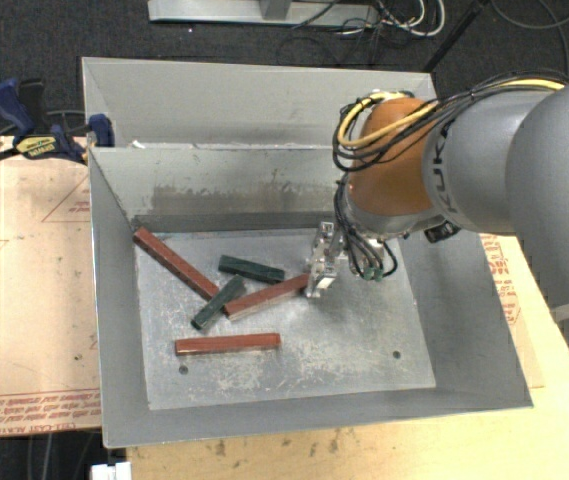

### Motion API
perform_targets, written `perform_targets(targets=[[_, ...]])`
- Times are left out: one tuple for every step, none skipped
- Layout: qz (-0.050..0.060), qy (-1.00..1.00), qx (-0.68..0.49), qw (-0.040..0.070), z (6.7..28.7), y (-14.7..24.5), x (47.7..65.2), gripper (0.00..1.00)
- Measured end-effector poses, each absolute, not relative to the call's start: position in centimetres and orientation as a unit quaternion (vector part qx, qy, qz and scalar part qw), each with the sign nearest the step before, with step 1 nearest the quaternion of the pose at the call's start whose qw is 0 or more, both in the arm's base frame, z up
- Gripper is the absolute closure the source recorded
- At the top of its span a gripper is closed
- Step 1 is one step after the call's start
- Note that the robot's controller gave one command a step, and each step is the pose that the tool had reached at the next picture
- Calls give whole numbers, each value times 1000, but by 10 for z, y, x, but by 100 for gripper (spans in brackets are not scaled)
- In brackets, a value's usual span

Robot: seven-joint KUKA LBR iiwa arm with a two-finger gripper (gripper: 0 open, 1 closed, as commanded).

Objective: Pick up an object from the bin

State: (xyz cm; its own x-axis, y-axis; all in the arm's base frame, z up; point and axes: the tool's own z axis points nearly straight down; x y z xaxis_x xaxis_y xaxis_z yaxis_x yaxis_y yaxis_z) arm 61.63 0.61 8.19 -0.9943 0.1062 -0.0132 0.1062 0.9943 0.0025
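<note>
Looming grey arm hangs its tool at the slanted red-brown bar's right end; whether apart or together, unclear.

floor: dark carpet, behind and left of the bin
stand: flat grey metal foot on the carpet, just behind the bin's back wall
cables: loose tangle of cables behind the bin, right of the metal foot
table: pale tabletop right of and in front of the bin
light: bright on the bin's back wall, carpet stays dim
</note>
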Motion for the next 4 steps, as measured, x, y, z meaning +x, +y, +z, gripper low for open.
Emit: perform_targets(targets=[[1,999,53,7,82,6,616,100],[0,997,72,1,172,-6,624,100],[0,997,72,1,172,-6,624,100],[0,998,70,-1,211,-8,626,100]])
